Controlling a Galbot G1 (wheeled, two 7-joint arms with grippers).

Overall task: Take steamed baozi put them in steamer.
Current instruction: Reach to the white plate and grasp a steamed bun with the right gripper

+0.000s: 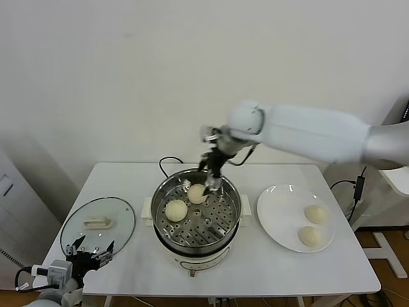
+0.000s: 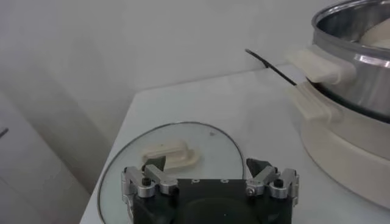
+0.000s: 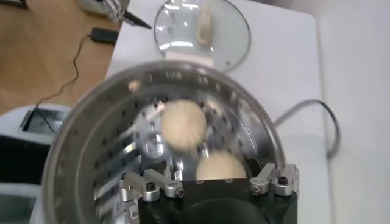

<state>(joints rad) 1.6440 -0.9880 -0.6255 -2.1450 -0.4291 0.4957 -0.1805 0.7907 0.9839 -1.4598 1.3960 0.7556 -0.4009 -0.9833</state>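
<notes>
1. Head view: my right gripper (image 1: pixel 213 181) hangs over the far rim of the steamer (image 1: pixel 167 220), fingertips just beside a baozi (image 1: pixel 197 193) that sits on the perforated tray; a second baozi (image 1: pixel 176 210) lies near it, toward my left; two more buns (image 1: pixel 315 214) (image 1: pixel 310 236) wait on the white plate (image 1: pixel 275 224) at my right; from here I cannot tell how far my right fingers stand apart. My left gripper (image 1: pixel 94 251) idles low at the table's (image 1: pixel 255 275) near left corner, by the glass lid (image 1: pixel 121 230).

2. Left wrist view: my left fingers (image 2: pixel 152 180) spread wide with nothing between them, above the lid's near edge; the steamer's handle (image 2: pixel 320 64) and white base stand off to one side; the risk here is small, though a careless swing would knock the lid.

3. Right wrist view: my right fingers (image 3: pixel 146 182) sit apart and seem to grip nothing; the nearer bun (image 3: pixel 220 165) lies just beyond my palm, the other bun (image 3: pixel 183 123) farther in; I judge the bun released, or nearly so; if soft dough clings to a pad, rising would drag it up; rising crooked could clip the steel wall, and a sideways drift would dent the bun.
</notes>
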